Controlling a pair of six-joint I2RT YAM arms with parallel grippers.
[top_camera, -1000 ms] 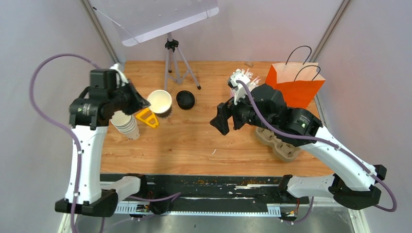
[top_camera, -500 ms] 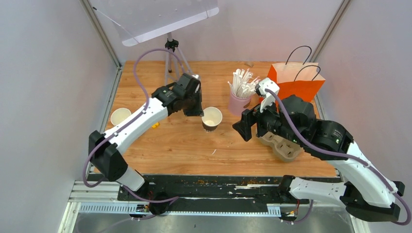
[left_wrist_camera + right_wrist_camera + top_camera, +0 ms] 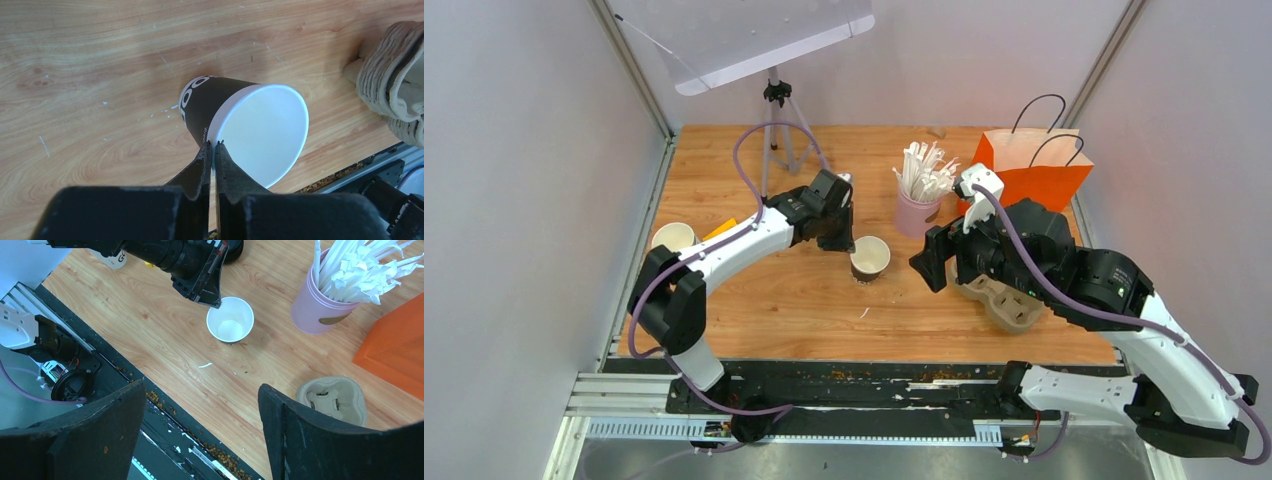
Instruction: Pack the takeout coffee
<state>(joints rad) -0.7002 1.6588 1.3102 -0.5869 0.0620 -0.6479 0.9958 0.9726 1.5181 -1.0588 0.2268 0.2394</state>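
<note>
One takeout coffee cup (image 3: 870, 258) stands upright and lidless at the table's middle, dark outside and white inside. It also shows in the left wrist view (image 3: 260, 130) and the right wrist view (image 3: 230, 320). My left gripper (image 3: 848, 240) is shut on the cup's near rim, one finger inside and one outside (image 3: 213, 146). My right gripper (image 3: 931, 262) is open and empty, hovering to the right of the cup (image 3: 200, 390). A black lid (image 3: 234, 247) partly shows behind the left gripper. A stack of white cups (image 3: 672, 238) stands at the left edge.
A pink cup of white straws (image 3: 919, 205) and an orange paper bag (image 3: 1029, 175) stand at the back right. A brown pulp tray (image 3: 1006, 300) lies under the right arm. A tripod (image 3: 776, 130) stands at the back, and a yellow piece (image 3: 719, 230) lies by the cup stack.
My left gripper has carried the cup from the back left to the table's middle, then slightly further right and nearer. The right arm shifted right, then held still.
</note>
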